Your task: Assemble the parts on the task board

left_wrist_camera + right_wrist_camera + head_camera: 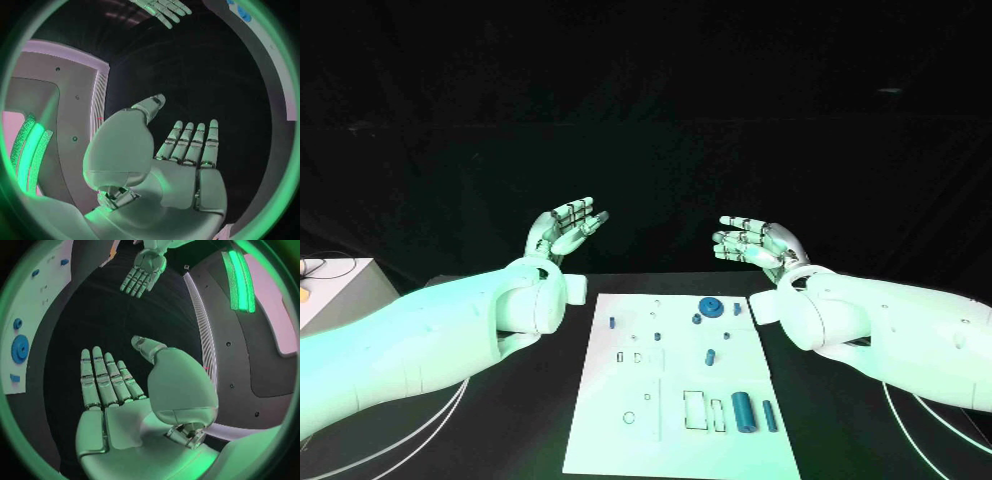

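Left hand (568, 228): raised past the far edge of the task board (678, 440), palm facing inward, fingers (190, 142) spread, holding nothing.
Right hand (759, 241): mirrored beside it, well apart — palm facing inward, fingers (103, 377) spread, empty.
Task board: flat white plate lying mid-worktop (877, 440), long side running from near edge to far edge.
Parts: round blue gear (711, 308) near the board's far edge; two blue cylinders (743, 408) lying side by side by the near right corner; smaller blue pieces (710, 357) scattered between.
Handling, as a judgement: parts look rigid, light, smooth — likely slippery plastic, prone to rolling.
Hold: cylinders probably best pinched across the middle; gear by its rim.
Progress: apparently not yet begun, nothing touched.
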